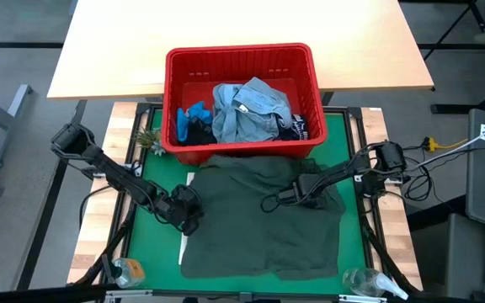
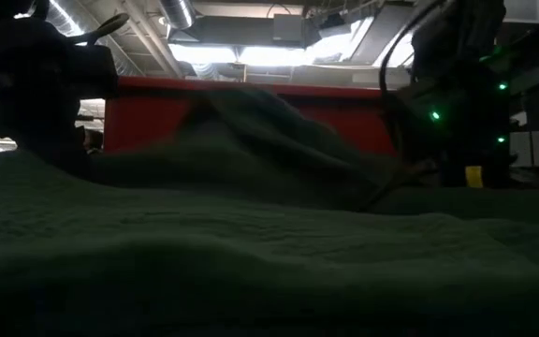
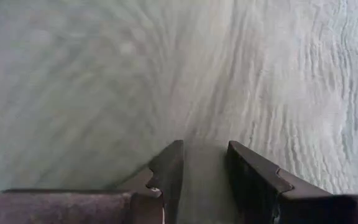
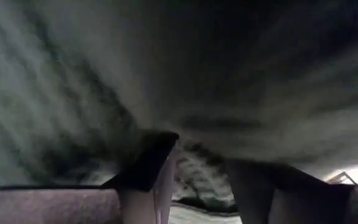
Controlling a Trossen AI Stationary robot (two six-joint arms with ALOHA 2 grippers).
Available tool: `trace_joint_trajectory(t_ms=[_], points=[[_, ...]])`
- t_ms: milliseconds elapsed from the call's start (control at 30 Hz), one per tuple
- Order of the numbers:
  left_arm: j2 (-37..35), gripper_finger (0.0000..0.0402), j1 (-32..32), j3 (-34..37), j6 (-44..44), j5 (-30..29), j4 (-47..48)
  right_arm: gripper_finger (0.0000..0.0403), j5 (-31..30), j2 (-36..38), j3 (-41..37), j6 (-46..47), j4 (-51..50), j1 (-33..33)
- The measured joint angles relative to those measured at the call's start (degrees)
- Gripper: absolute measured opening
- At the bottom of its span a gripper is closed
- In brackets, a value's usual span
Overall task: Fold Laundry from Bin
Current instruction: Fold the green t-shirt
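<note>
Laundry is what I'm working: the dark green garment [image 1: 259,223] lies spread on the green mat [image 1: 154,231] at about six o'clock from the red bin [image 1: 241,61], its upper edge touching the bin's near wall. Inside the bin I see the light blue denim shirt [image 1: 247,111] in the middle, a bright blue piece [image 1: 188,122] at nine o'clock and a dark navy one [image 1: 297,128] at four o'clock. My left gripper [image 1: 188,210] is part open over the green garment's nine o'clock edge. My right gripper [image 1: 306,189] is part open at a fold of the same cloth near two o'clock. I judge this the flattening step; next I'd grip both sides and pull them apart to smooth wrinkles before folding.
</note>
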State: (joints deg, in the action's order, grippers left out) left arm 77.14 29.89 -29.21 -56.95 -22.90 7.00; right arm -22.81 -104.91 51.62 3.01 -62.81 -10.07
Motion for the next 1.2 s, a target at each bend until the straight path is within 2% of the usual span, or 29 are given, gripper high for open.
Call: trace_joint_trajectory(t_ms=[167, 433, 733, 900, 1067, 1200], points=[[0.00, 0.0121, 0.00, 0.00, -0.44, 0.04, -0.16, 0.0138, 2.93, 0.44, -0.14, 0.19, -3.78, -0.01], [0.00, 0.0121, 0.00, 0.00, -1.19, 0.13, -0.67, 0.0138, 1.08, 1.84, 0.85, 0.11, -5.23, -0.04], [-3.00, 0.0119, 0.00, 0.00, -1.37, 3.98, -0.61, 0.0138, -0.97, 11.96, 4.36, 1.24, -9.30, -0.04], [-8.03, 0.0106, 0.00, 0.00, -1.02, 3.98, -0.65, 0.0138, 3.56, 17.32, 4.65, 1.92, -9.15, -0.12], [-11.20, 0.0102, 1.12, 0.00, -1.11, 4.55, -1.53, 0.0138, 5.96, 20.58, 4.65, 3.05, -7.63, -4.28], [-10.99, 0.0102, 3.69, -0.01, -1.17, 6.60, -6.55, 0.0138, 7.09, 21.65, 4.67, 6.20, -5.44, -9.86]])
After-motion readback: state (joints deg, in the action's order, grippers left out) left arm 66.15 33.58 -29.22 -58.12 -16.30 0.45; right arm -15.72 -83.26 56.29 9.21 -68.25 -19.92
